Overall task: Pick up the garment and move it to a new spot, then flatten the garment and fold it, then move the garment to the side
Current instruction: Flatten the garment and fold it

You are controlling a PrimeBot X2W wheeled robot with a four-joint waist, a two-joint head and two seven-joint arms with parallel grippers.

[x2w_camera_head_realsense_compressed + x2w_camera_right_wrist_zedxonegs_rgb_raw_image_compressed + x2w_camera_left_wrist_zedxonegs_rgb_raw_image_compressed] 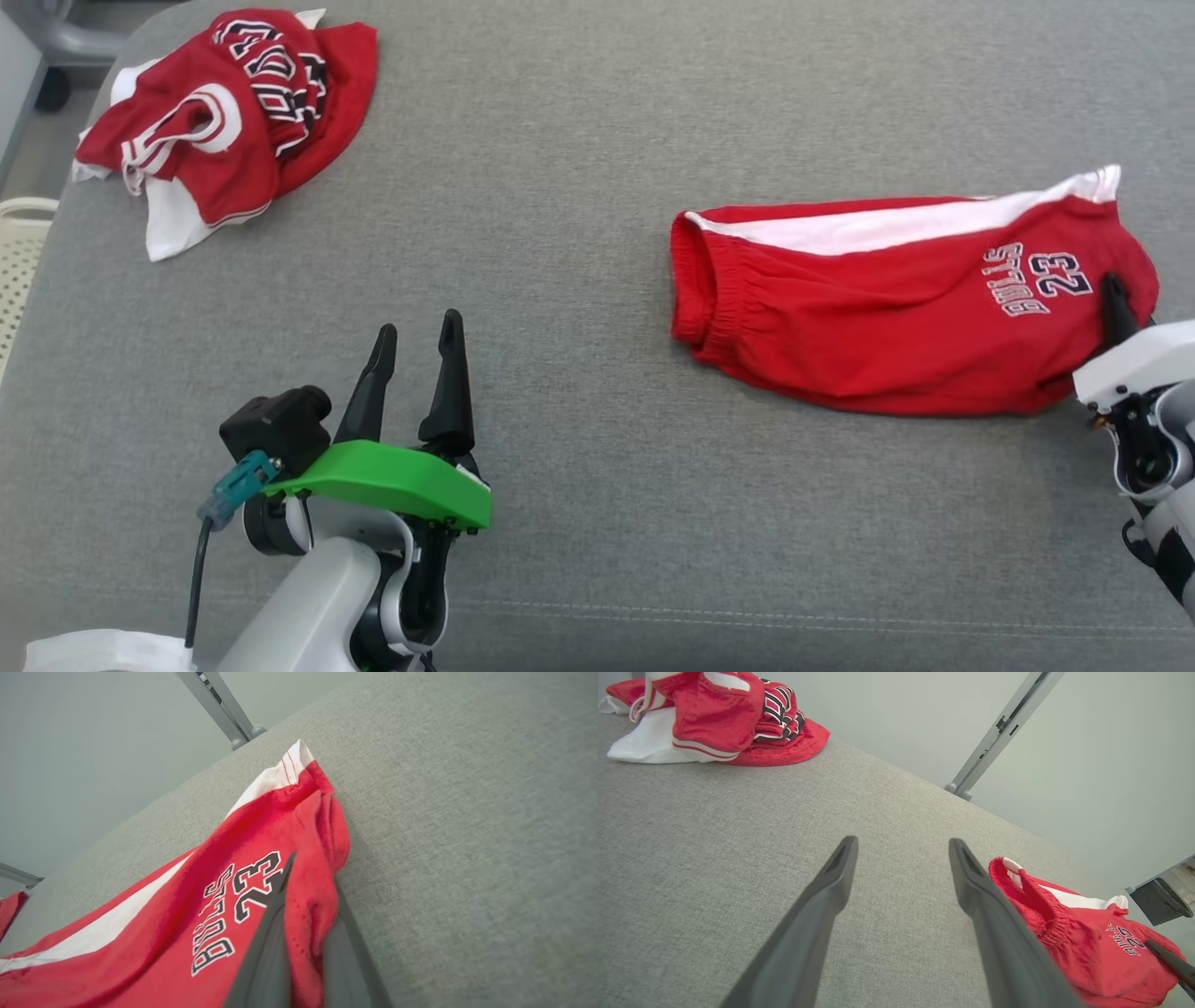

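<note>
Garment (887, 317), red jersey fabric with a white side stripe, gathered elastic edge and black white-outlined "BULLS 23" print, lies on the right half of the grey fabric-covered tabletop (560, 280). It is mostly flat and looks doubled over, elastic edge toward the middle. Right hand (1117, 308) sits at its right end beside the number. In the right wrist view the two dark fingers are clenched with a ridge of red cloth pinched between them, so it is grasping the garment's edge. Gripped end lifted slightly; the rest rests on the tabletop.

Step, as a guess: grasp made for a move, either the first pick-up or the final shift to the side, since it already looks folded. Can't tell which. Next move calls for lifting or dragging without undoing the lay; a one-corner grip may let it unfold.

Left hand (418, 327) hovers over bare tabletop at lower left, fingers spread wide, holding nothing. Second crumpled red-and-white lettered jersey (233, 112) sits at the far left corner, well apart.
</note>
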